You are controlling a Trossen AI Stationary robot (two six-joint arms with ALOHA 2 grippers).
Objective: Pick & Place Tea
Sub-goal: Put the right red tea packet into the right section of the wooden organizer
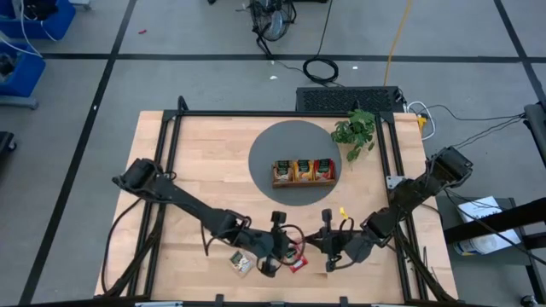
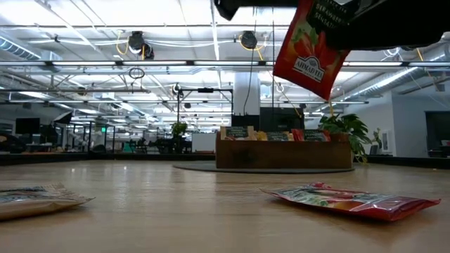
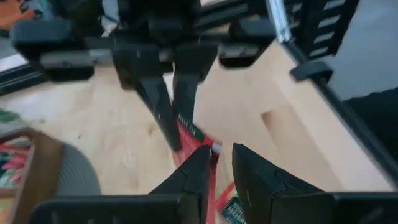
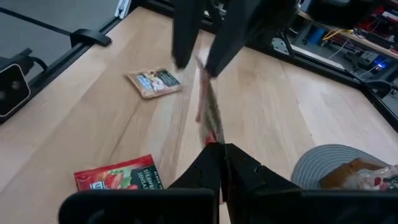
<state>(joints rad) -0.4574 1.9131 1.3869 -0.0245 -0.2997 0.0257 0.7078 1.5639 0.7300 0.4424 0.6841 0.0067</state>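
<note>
A red tea sachet (image 2: 309,46) hangs in the air near the table's front edge, between my two grippers, which face each other. My left gripper (image 3: 222,155) comes from the table's left and my right gripper (image 4: 222,149) from the right, and only the right one is shut on it. A second red sachet (image 2: 358,200) lies flat on the table below them. A beige sachet (image 4: 152,81) lies flat farther left. The wooden tray (image 1: 304,172), holding more sachets, stands on a grey round mat (image 1: 273,145) at mid-table. My left gripper has the end of the red sachet (image 4: 200,63) farthest from my right gripper between its two fingers, one on each side. The fingers come from the table's left, slanting down. The sachet is lifted clear of the table. My right gripper pinches the sachet's opposite edge (image 4: 213,138) between its shut fingertips. It comes from the table's right, nearly level. The sachet runs from these fingertips across to my left gripper's. In the low view it is tilted, with one corner (image 2: 320,91) pointing down.
A green leafy plant (image 1: 357,130) stands at the far right, beside the mat. Black frame rails (image 1: 171,162) run along the table's left, right and far sides. Bare wood lies between the tray and the grippers.
</note>
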